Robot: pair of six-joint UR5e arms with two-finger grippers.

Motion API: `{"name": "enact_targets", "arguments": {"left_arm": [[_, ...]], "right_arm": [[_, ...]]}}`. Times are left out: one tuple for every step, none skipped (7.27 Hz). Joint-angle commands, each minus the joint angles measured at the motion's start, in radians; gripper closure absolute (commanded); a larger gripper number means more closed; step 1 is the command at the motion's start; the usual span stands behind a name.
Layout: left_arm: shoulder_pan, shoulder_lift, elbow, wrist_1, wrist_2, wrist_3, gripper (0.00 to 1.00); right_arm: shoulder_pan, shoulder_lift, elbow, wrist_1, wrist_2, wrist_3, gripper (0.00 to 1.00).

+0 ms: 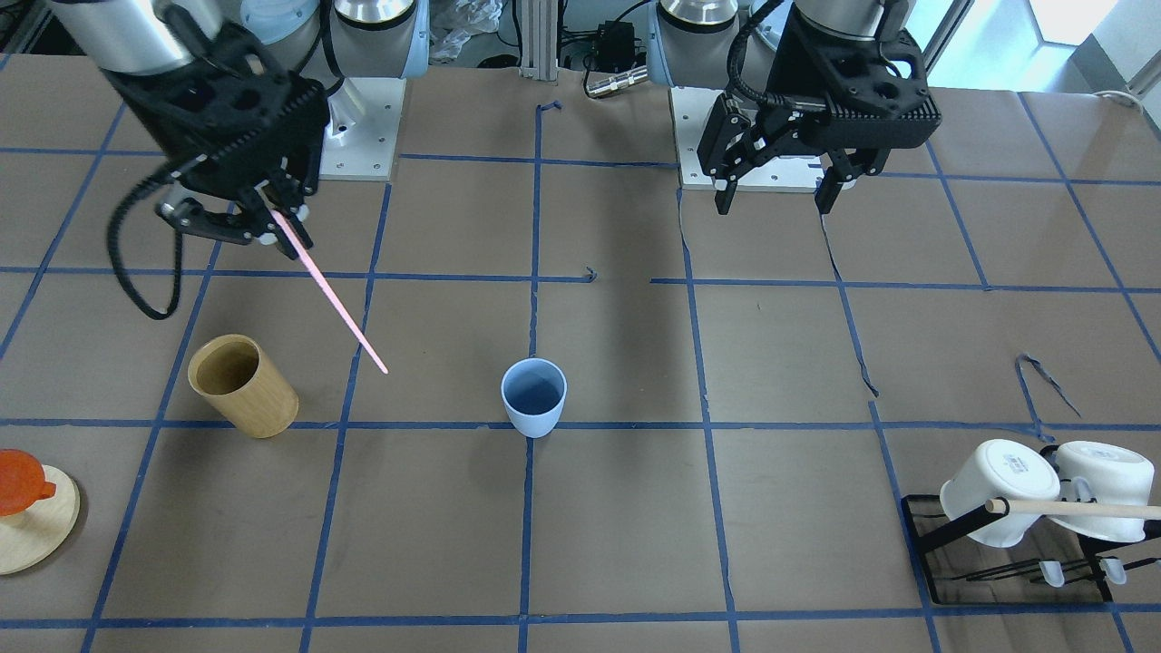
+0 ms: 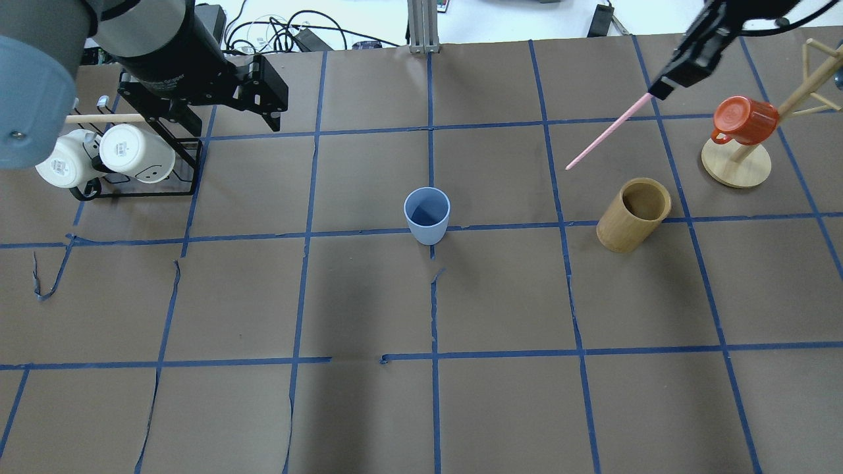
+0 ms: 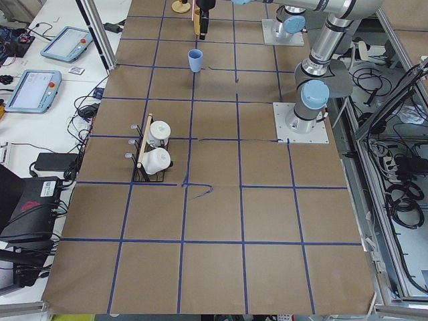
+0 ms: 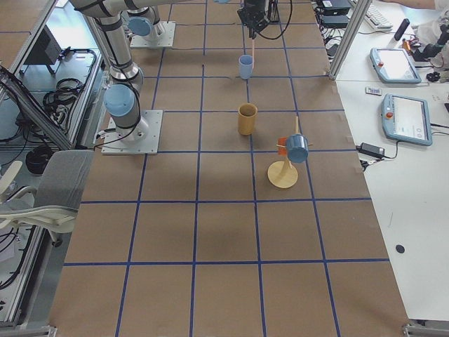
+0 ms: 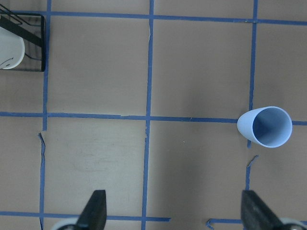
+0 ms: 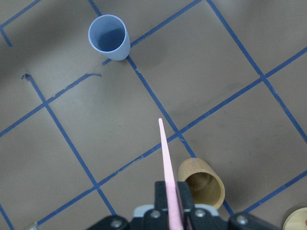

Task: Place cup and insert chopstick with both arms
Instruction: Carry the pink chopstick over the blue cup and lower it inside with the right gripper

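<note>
The pale blue cup (image 1: 533,399) stands upright and empty on a tape crossing mid-table; it also shows in the overhead view (image 2: 427,217), the left wrist view (image 5: 265,127) and the right wrist view (image 6: 109,37). My right gripper (image 1: 277,227) is shut on the top end of the pink chopstick (image 1: 331,295), held in the air. The stick slants down toward the cup, and its tip is well short of it (image 2: 606,141) (image 6: 168,172). My left gripper (image 1: 774,204) is open and empty, raised above the table, back from the cup (image 5: 175,211).
A tan wooden cylinder (image 1: 243,385) stands under and beside the stick on the robot's right (image 2: 633,214). An orange mug hangs on a wooden stand (image 2: 736,164) further right. Two white mugs (image 2: 135,153) sit on a black rack with a beige rod on the left.
</note>
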Motion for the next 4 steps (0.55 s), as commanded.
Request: {"name": "enact_targets", "arguments": {"left_arm": [[0.0,0.004,0.002,-0.014,-0.003,-0.004,0.0],[0.0,0.008,0.0,-0.015,-0.003,-0.004,0.0],[0.0,0.013,-0.006,-0.015,-0.003,-0.004,0.0],[0.0,0.015,-0.006,-0.015,-0.003,-0.004,0.0]], "right_arm": [[0.118,0.081,-0.001,-0.1,-0.067,0.338,1.0],[0.142,0.087,-0.003,-0.097,-0.073,0.523,1.0],[0.155,0.089,-0.006,-0.092,-0.07,0.616,1.0],[0.185,0.094,-0.004,-0.088,-0.069,0.664,1.0]]}}
